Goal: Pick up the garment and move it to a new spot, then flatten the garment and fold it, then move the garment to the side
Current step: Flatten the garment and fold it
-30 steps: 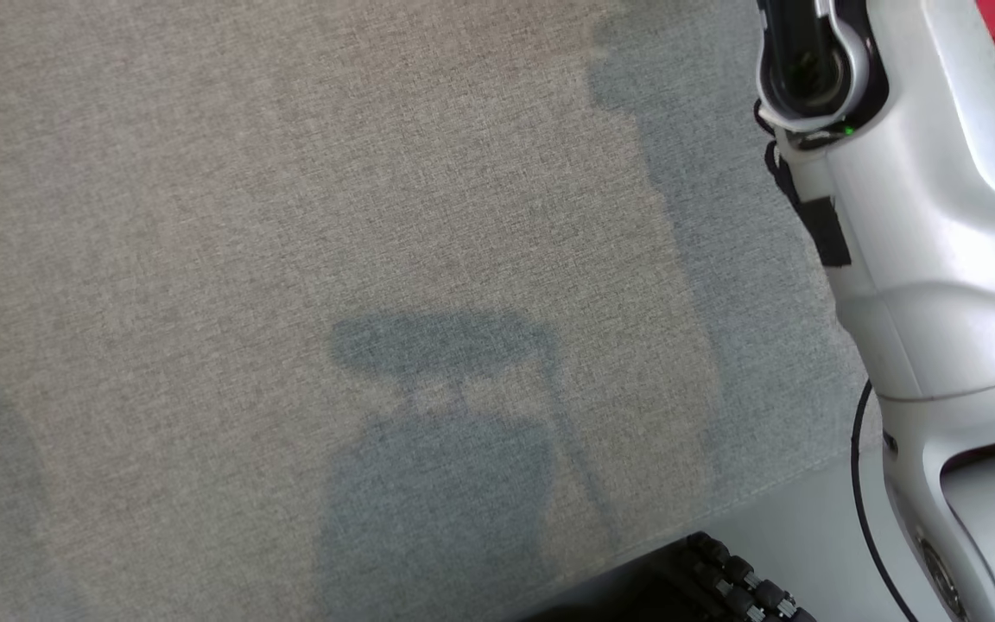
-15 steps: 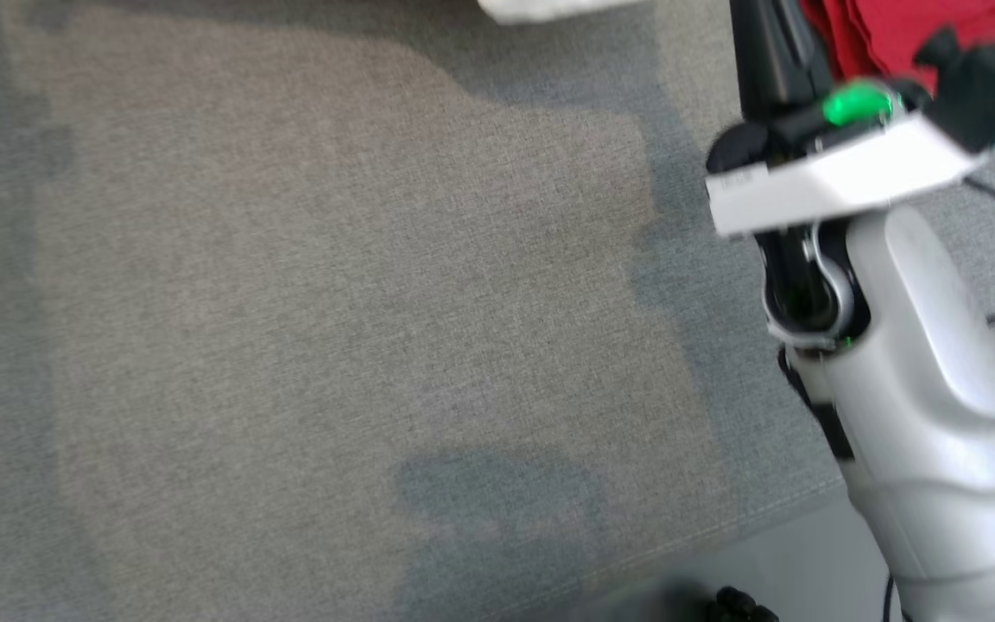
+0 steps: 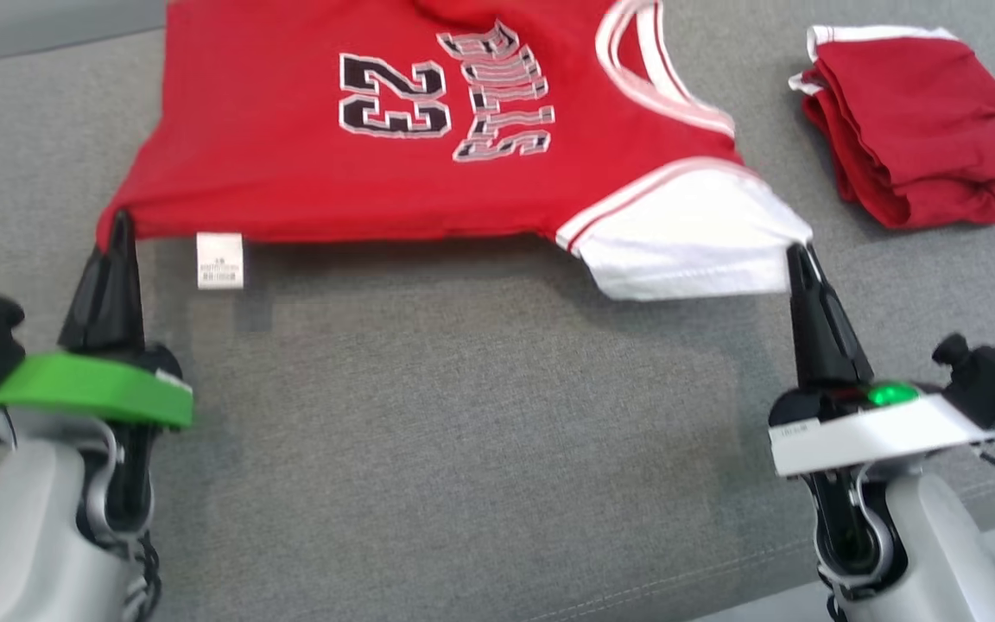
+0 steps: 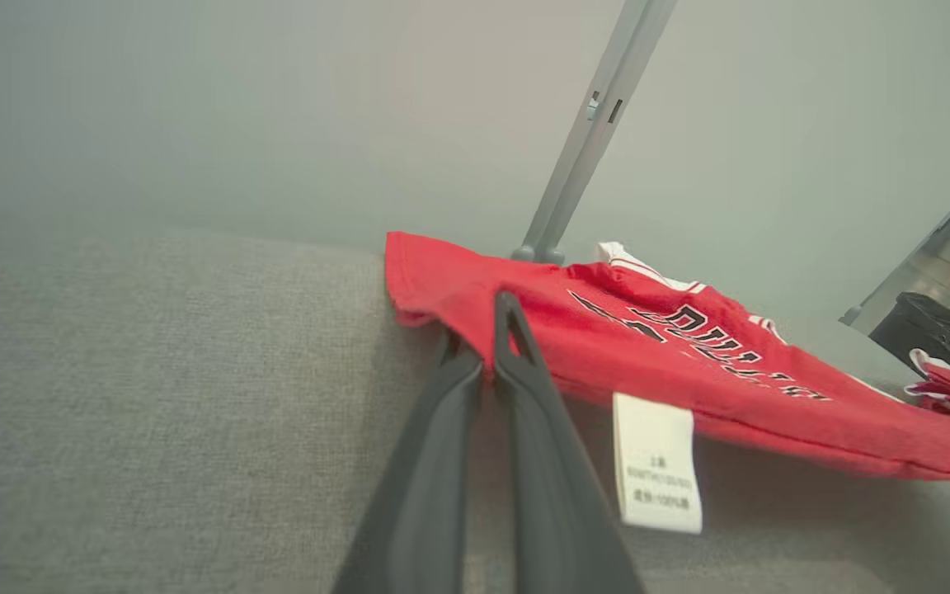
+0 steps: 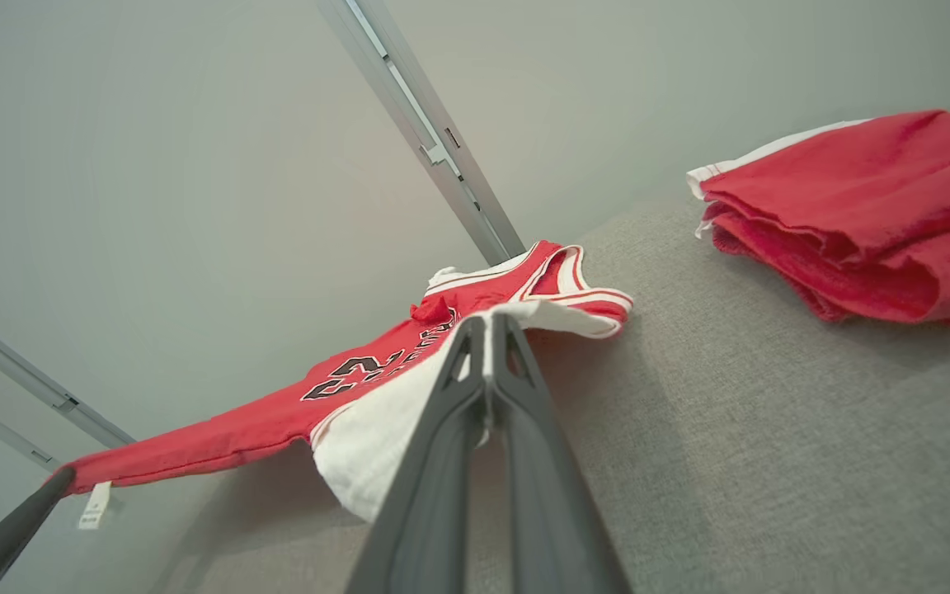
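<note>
Left gripper [image 3: 122,223] is pinched tight on the red corner of the red jersey [image 3: 428,181], right gripper [image 3: 797,252] clamped on its white part [image 3: 687,242] — near edge held up off the grey fabric surface [image 3: 463,432]; the rest lies spread out, number side up; white label [image 3: 219,260] dangling; folded red garment [image 3: 921,130] sits apart on the right.

Jersey [image 3: 307,164] runs off the top of the head view, so its far side is cut. Label [image 3: 219,260] print is way too small to read there, and it's mushy in the left wrist view too. Folded red pile [image 5: 854,214] gets chopped by the right edge of the right wrist view. Left claw [image 3: 121,223] tips are tucked into the jersey's red corner, so can't tell how much cloth is pinched. Same deal with the right claw [image 3: 797,253] at the white corner.
</note>
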